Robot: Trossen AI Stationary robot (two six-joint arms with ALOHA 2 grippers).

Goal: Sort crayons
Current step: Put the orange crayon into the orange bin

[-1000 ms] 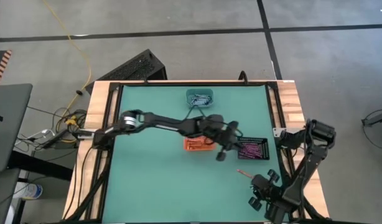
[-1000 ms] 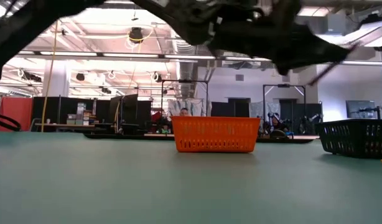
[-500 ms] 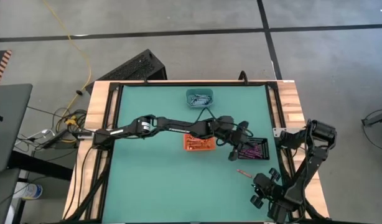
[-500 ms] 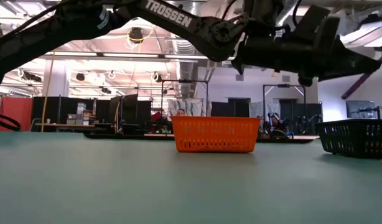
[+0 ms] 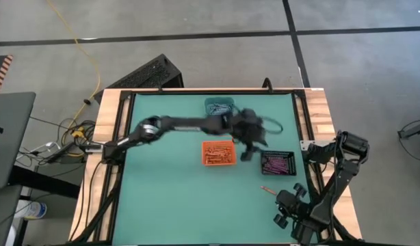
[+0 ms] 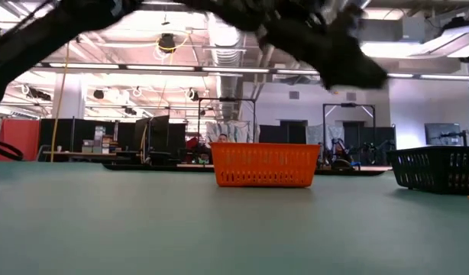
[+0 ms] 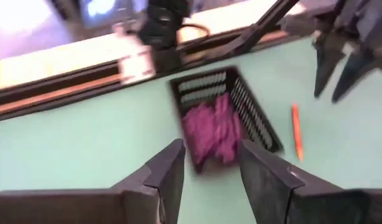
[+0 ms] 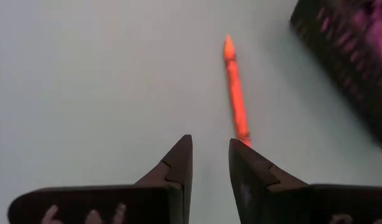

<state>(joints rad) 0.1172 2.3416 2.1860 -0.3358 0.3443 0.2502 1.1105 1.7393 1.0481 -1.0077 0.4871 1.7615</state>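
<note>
An orange-red crayon point(image 8: 236, 87) lies alone on the green mat point(image 5: 169, 198), also seen in the high view as the crayon point(image 5: 268, 190). My right gripper point(image 8: 209, 158) hovers open just short of its near end, at the table's near right point(image 5: 286, 208). Purple-pink crayons point(image 7: 211, 129) fill the black tray point(image 5: 277, 162). My left gripper point(image 7: 209, 163) hangs open and empty above the mat, between the orange tray point(image 5: 218, 153) and the black tray, blurred in the high view point(image 5: 246, 154). Orange crayons lie in the orange tray, blue-grey ones in the teal tray point(image 5: 219, 106).
Wooden rails point(image 5: 318, 116) and a black frame border the mat. The right arm's base point(image 5: 347, 150) stands at the right edge. In the low view, the orange tray point(image 6: 263, 166) sits mid-table and the black tray point(image 6: 441, 169) at the right.
My left gripper first went toward the table's right edge, to the black tray's left rim. It has then risen and drawn back toward the far edge, blurred with motion. The trays and the lone crayon have stayed in place.
</note>
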